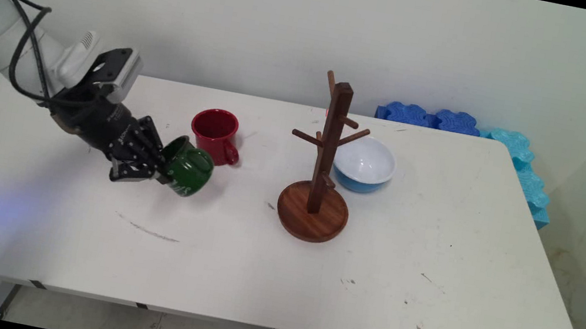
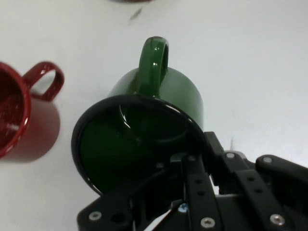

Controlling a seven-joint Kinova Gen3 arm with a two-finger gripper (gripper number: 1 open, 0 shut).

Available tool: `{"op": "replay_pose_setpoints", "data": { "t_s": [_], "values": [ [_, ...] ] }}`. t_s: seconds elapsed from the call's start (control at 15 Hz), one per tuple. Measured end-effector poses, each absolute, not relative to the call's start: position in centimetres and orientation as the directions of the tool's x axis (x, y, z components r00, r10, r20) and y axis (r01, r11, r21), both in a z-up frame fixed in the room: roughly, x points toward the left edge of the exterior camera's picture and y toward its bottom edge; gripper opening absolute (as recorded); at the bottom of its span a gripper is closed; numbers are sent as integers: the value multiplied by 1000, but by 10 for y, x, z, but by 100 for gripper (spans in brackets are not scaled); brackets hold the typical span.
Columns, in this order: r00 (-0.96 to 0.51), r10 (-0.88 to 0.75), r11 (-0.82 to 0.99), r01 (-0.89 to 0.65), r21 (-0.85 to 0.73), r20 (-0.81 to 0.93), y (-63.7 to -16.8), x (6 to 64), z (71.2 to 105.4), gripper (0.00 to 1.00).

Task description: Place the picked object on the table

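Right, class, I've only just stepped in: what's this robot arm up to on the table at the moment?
The gripper is shut on the rim of a green mug, holding it tilted on its side, mouth toward the hand. A red mug stands upright just behind. Further right are a wooden mug tree with bare pegs and a blue bowl.

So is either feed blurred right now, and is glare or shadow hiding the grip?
Main view: sharp, even light, with soft shadows under the green mug and the gripper. Hand view: the green mug's handle and rim are sharp, with small highlights on the glaze; its inside is dark; the jaws clamp its rim; the red mug is cropped at the left.
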State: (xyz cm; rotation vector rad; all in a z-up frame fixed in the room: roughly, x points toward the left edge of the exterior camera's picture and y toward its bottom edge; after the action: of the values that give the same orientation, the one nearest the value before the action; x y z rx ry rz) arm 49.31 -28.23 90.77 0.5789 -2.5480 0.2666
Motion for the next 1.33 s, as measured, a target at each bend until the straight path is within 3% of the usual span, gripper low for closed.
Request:
{"op": "replay_pose_setpoints", "data": {
  "t_s": [1.33],
  "values": [
    [-888, -300, 890, -393, -232, 349, -284, 486, 864, 0]
  ]
}}
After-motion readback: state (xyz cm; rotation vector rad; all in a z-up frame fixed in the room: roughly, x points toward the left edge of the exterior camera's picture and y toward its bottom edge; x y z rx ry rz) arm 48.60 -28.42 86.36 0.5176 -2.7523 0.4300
